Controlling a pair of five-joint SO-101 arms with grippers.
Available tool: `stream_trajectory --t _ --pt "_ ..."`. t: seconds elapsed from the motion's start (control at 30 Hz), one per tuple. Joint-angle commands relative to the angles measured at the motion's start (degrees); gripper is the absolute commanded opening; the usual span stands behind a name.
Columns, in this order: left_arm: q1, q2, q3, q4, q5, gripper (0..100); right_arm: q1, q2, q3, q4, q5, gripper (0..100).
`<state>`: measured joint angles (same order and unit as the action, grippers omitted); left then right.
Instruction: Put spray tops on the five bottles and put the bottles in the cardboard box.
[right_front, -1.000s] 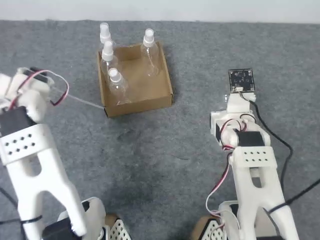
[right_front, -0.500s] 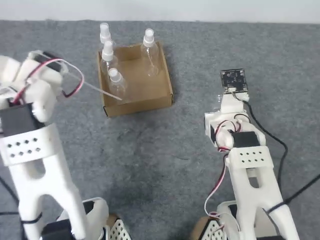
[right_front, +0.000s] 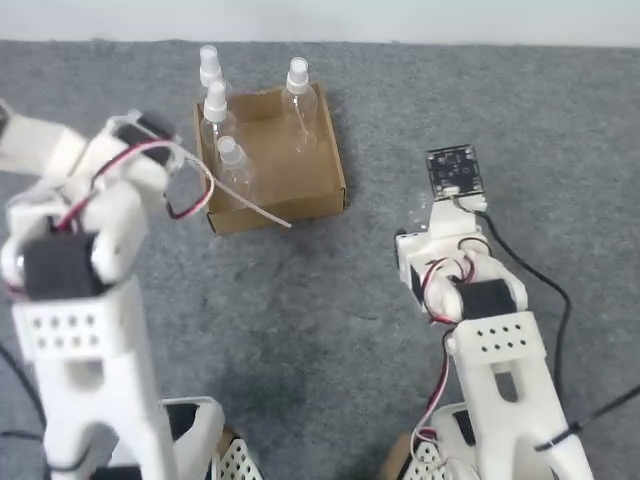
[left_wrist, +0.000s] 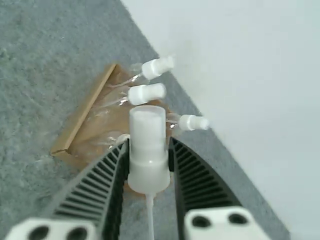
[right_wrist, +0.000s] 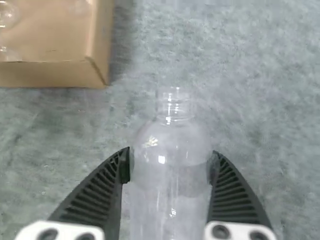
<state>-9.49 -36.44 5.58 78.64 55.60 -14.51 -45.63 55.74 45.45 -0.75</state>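
Pinching the light spray top (left_wrist: 147, 127) in my left end effector (left_wrist: 147, 146), I clamp the probably slippery, thin-walled bottle (right_wrist: 172, 125) in my right end effector (right_wrist: 170, 160), four o'clock of the cardboard box (right_front: 285, 208).

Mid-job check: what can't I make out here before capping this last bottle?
Right wrist view: the bottle in the right claw is cut off by the frame edge; base unseen.
Left wrist view: the spray top in the left claw has its tube running off the edge; boxed bottles are blurred.
High view: the right arm covers that bottle.
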Motion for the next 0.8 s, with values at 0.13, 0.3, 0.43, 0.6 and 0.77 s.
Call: stream_trajectory --t 0.13,0.3,0.43,0.6,0.77 --pt "0.2 -10.7 11.5 -11.0 0.4 1 -1.1 -5.0 0.7 0.3 0.0 11.7" --pt "0.2 -16.5 15.5 -12.4 0.2 1 -1.1 -7.4 2.0 0.1 0.5 11.7" --pt "0.2 -19.3 17.8 -13.2 0.2 1 -1.9 -10.4 3.9 0.1 2.7 11.7" --pt "0.2 -22.7 23.1 -16.7 0.2 1 -4.2 -16.1 6.9 0.1 2.8 11.7" --pt "0.2 -27.9 27.2 -19.3 0.2 1 -5.7 -20.3 9.1 0.0 2.9 11.8"
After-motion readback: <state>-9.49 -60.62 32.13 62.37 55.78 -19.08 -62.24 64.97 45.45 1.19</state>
